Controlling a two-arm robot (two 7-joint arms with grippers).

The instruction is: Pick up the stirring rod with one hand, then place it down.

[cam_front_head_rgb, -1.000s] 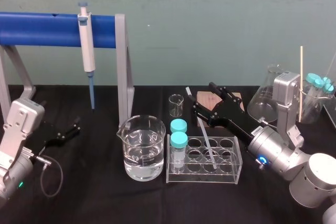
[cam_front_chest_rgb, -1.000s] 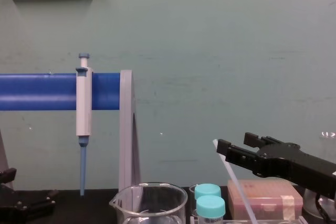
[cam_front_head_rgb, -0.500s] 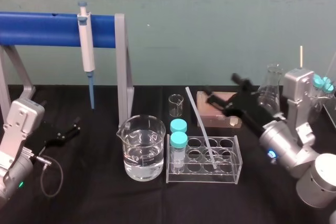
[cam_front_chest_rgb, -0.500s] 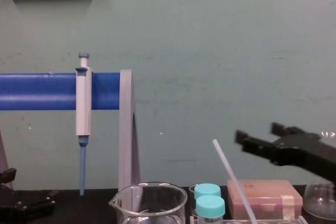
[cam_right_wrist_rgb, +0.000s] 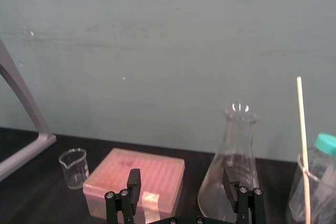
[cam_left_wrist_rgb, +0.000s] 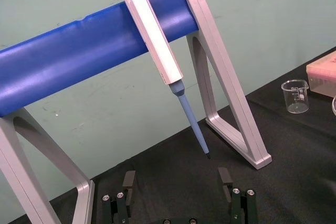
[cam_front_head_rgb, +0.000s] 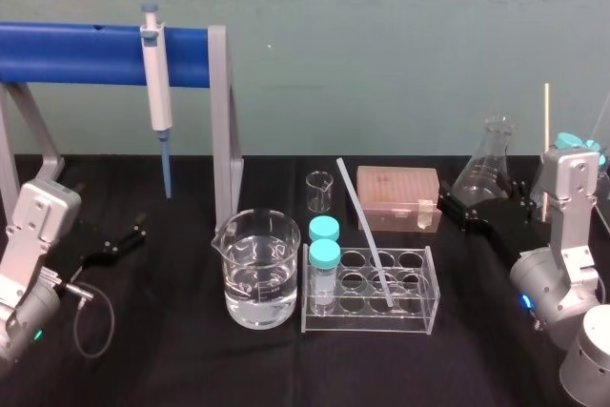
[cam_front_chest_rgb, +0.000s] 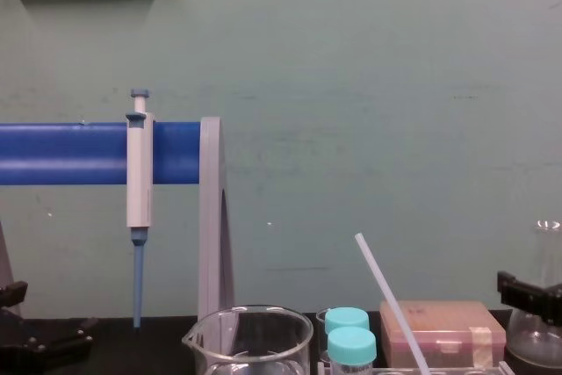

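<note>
- The stirring rod (cam_front_head_rgb: 364, 232) is leaning at a slant in the clear tube rack (cam_front_head_rgb: 420, 315). Its lower end is sitting in one of the open wells, and its upper end is tilting back towards the robot's left, ending near the small empty beaker (cam_front_head_rgb: 320, 192).
- In the chest view the stirring rod (cam_front_chest_rgb: 391, 303) is rising obliquely beside the two teal-capped tubes (cam_front_chest_rgb: 351, 340), touching neither tool.
- The right tool (cam_front_head_rgb: 482, 207) is hovering low over the black surface (cam_front_head_rgb: 172, 350), well apart from the rod on the robot's right side. The pink tip box (cam_front_head_rgb: 397, 195) is lying between the two.
- In the right wrist view the right tool (cam_right_wrist_rgb: 181, 182) is holding its fingers (cam_right_wrist_rgb: 134, 180) wide apart, gripping nothing and facing the tip box and the conical flask (cam_right_wrist_rgb: 236, 171).
- In the chest view the right tool (cam_front_chest_rgb: 527, 294) is showing at the lower right edge.
- The left tool (cam_front_head_rgb: 119, 240) is resting at the far left of the surface, its fingers (cam_left_wrist_rgb: 224, 177) spread and empty, below the pipette (cam_left_wrist_rgb: 157, 45) hanging on the blue stand bar (cam_left_wrist_rgb: 68, 61).
- A water-filled beaker (cam_front_head_rgb: 257, 274) is standing just beside the rack on the robot's left.
</note>
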